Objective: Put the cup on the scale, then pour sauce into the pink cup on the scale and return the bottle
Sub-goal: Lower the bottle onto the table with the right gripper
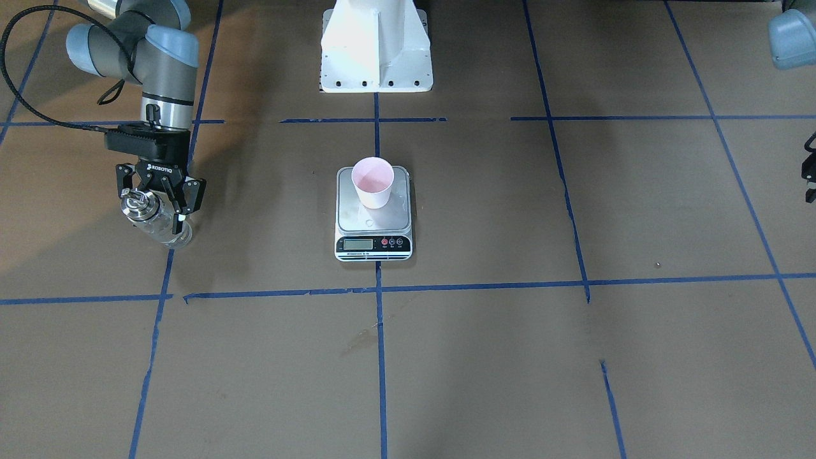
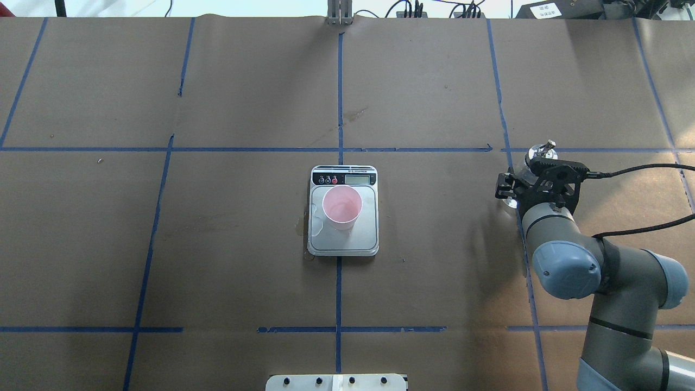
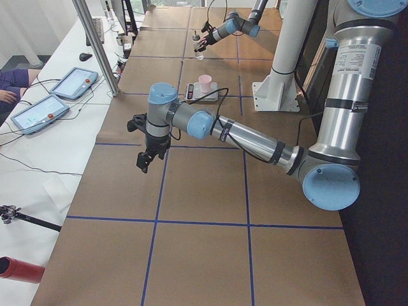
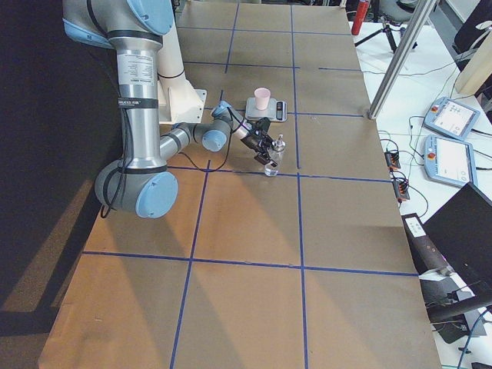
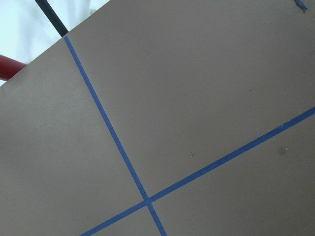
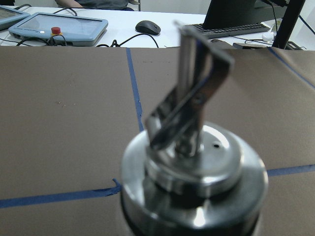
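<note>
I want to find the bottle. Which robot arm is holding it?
The right arm: its fingers clamp the bottle. The left arm holds nothing.

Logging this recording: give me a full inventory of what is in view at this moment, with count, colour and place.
cup: one, pale pink, upright on the scale's platform.
scale: one, silver platform with a black front strip, at the table's centre on the middle tape line.
bottle: one, clear glass with a metal cap, towards the table's right end, in the right tool.
table: one, brown paper with a blue tape grid.
pedestal: one, white, at the robot's edge of the table.
tablets: two, grey, on the white bench on the operators' side.
right tool: one, black, closed on the bottle.
left tool: one, black, over the paper near the table's left end; open.
</note>
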You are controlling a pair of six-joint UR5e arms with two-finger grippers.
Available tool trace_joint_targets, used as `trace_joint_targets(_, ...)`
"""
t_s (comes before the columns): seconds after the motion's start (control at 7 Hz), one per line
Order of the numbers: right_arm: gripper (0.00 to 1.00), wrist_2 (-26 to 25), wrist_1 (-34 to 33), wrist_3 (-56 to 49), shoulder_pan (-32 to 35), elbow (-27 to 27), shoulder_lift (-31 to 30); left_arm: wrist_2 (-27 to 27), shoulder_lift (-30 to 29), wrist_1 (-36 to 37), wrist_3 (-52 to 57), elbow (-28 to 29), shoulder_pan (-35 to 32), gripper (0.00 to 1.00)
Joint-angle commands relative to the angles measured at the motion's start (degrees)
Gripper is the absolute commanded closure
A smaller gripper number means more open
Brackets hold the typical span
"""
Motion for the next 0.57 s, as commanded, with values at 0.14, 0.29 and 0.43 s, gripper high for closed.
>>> trace_joint_targets(0.14, 0.1, 0.0, 0.0, 0.0, 0.1, 0.3, -0.4, 0.1, -0.5, 0.0, 0.0, 0.3, 0.0, 0.0)
trace_joint_targets(0.29, 0.0, 0.0, 0.1, 0.0, 0.1, 0.5, -1.4, 0.1, -0.5, 0.0, 0.0, 0.4, 0.0, 0.0)
trace_joint_targets(0.43, 0.0, 0.0, 0.1, -0.2, 0.1, 0.7, -1.7, 0.1, -0.5, 0.0, 0.0, 0.4, 0.0, 0.0)
